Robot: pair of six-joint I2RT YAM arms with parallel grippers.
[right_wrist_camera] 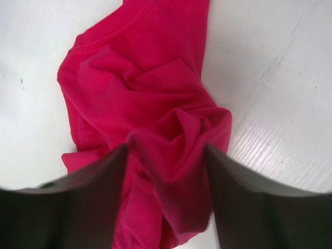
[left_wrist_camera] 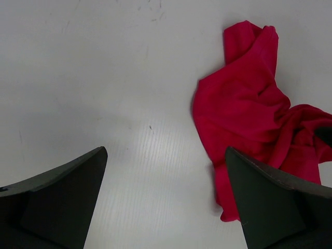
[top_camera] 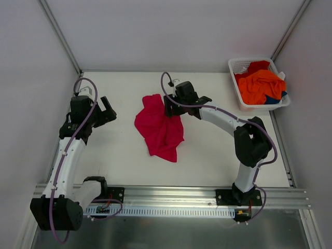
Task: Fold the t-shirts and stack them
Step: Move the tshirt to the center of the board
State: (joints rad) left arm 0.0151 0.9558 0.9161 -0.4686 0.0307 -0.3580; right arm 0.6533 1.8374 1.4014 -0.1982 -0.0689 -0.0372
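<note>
T-shirts were in two places: a magenta-pink shirt (top_camera: pixel 158 129) lay crumpled on the white table (top_camera: pixel 119 161) near its middle, and the others sat in the white basket (top_camera: pixel 236 91) at the far right corner. We saw our right gripper (right_wrist_camera: pixel 166 171) down on the pink shirt's right edge, its two fingers (right_wrist_camera: pixel 93 202) closed on a bunched fold of the cloth that stood up between them. Our left gripper (left_wrist_camera: pixel 166 197) hung over bare table to the left of the shirt, jaws spread wide apart and touching nothing. In the basket an orange shirt (top_camera: pixel 261 85) lay on top, with a red one (top_camera: pixel 257 67) behind it and a bit of blue cloth (top_camera: pixel 275 98) showing under its near edge. We could not tell how many shirts the basket held, as the orange one covered most of it.
</note>
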